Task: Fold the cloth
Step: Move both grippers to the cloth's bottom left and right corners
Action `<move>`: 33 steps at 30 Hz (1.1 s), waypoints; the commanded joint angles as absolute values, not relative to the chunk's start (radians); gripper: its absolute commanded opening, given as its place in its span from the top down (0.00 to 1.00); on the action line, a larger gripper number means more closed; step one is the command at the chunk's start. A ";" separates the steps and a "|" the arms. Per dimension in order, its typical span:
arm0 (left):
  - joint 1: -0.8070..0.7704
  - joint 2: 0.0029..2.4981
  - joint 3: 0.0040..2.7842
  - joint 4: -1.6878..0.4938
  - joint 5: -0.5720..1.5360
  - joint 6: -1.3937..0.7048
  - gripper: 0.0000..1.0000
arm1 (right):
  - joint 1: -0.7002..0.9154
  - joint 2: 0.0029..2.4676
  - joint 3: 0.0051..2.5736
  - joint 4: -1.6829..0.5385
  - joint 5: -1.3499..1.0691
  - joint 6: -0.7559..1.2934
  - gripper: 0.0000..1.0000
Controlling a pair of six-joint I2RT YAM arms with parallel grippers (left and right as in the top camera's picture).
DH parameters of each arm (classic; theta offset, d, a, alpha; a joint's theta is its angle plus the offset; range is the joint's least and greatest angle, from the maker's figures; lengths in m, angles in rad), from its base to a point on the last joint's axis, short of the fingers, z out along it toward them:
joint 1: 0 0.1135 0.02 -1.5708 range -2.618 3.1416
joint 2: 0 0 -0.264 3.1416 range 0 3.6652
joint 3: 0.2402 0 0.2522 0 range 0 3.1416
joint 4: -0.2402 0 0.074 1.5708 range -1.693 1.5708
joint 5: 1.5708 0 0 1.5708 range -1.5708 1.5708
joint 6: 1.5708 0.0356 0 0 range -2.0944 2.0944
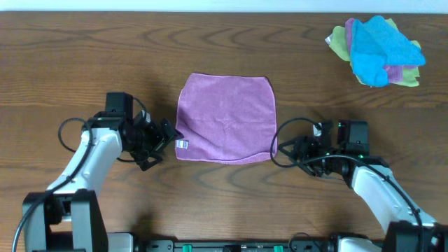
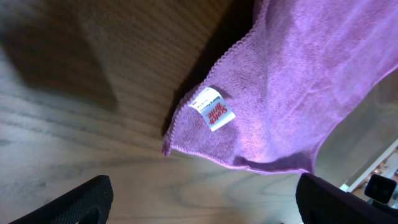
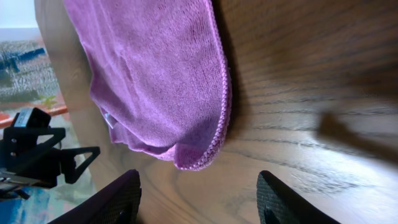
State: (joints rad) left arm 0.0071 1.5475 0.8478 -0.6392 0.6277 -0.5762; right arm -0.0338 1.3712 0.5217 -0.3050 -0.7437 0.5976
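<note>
The purple cloth (image 1: 225, 117) lies flat and spread out on the wooden table, with a small white tag (image 1: 182, 144) at its near left corner. My left gripper (image 1: 166, 140) is open and empty, just left of that tagged corner (image 2: 211, 109). My right gripper (image 1: 285, 148) is open and empty, just right of the cloth's near right corner (image 3: 193, 158). Neither gripper touches the cloth.
A pile of other cloths, bright blue (image 1: 381, 47) on top of yellow-green (image 1: 339, 43) and pinkish ones, sits at the far right of the table. The table's far edge runs along the top of the overhead view.
</note>
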 commanded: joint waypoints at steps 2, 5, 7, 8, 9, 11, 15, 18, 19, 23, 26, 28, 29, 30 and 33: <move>-0.019 1.583 0.860 -0.626 0.598 -0.586 0.05 | -0.004 1.393 0.519 -0.290 -0.751 0.644 0.40; -0.032 1.606 0.859 -0.612 0.590 -0.599 0.05 | 0.014 1.393 0.519 -0.287 -0.733 0.662 0.40; -0.041 1.623 0.859 -0.606 0.574 -0.622 0.05 | 0.023 1.393 0.519 -0.285 -0.720 0.671 0.40; -0.046 1.632 0.859 -0.602 0.566 -0.633 0.05 | 0.029 1.393 0.519 -0.284 -0.710 0.680 0.40; -0.050 1.641 0.859 -0.596 0.565 -0.636 0.05 | 0.034 1.393 0.519 -0.282 -0.707 0.686 0.40; -0.059 1.662 0.859 -0.585 0.564 -0.644 0.05 | 0.042 1.393 0.519 -0.277 -0.702 0.694 0.41; -0.062 1.695 0.847 -0.543 0.569 -0.685 0.05 | 0.052 1.393 0.519 -0.275 -0.690 0.711 0.42; -0.063 1.713 0.845 -0.525 0.570 -0.697 0.05 | 0.059 1.393 0.519 -0.274 -0.684 0.725 0.43; -0.065 1.715 0.845 -0.522 0.570 -0.702 0.05 | 0.062 1.393 0.519 -0.268 -0.683 0.730 0.44; -0.080 1.732 0.845 -0.484 0.573 -0.743 0.05 | 0.094 1.393 0.519 -0.246 -0.653 0.767 0.44; -0.097 1.739 0.845 -0.458 0.573 -0.762 0.04 | 0.119 1.394 0.519 -0.238 -0.627 0.787 0.44; -0.110 1.741 0.844 -0.443 0.573 -0.765 0.04 | 0.134 1.394 0.519 -0.232 -0.612 0.797 0.45; -0.117 1.741 0.844 -0.437 0.571 -0.768 0.04 | 0.140 1.394 0.519 -0.231 -0.604 0.800 0.45; -0.122 1.741 0.844 -0.432 0.568 -0.772 0.04 | 0.145 1.394 0.519 -0.228 -0.596 0.804 0.45; -0.132 1.741 0.844 -0.425 0.546 -0.787 0.04 | 0.157 1.399 0.519 -0.220 -0.570 0.819 0.45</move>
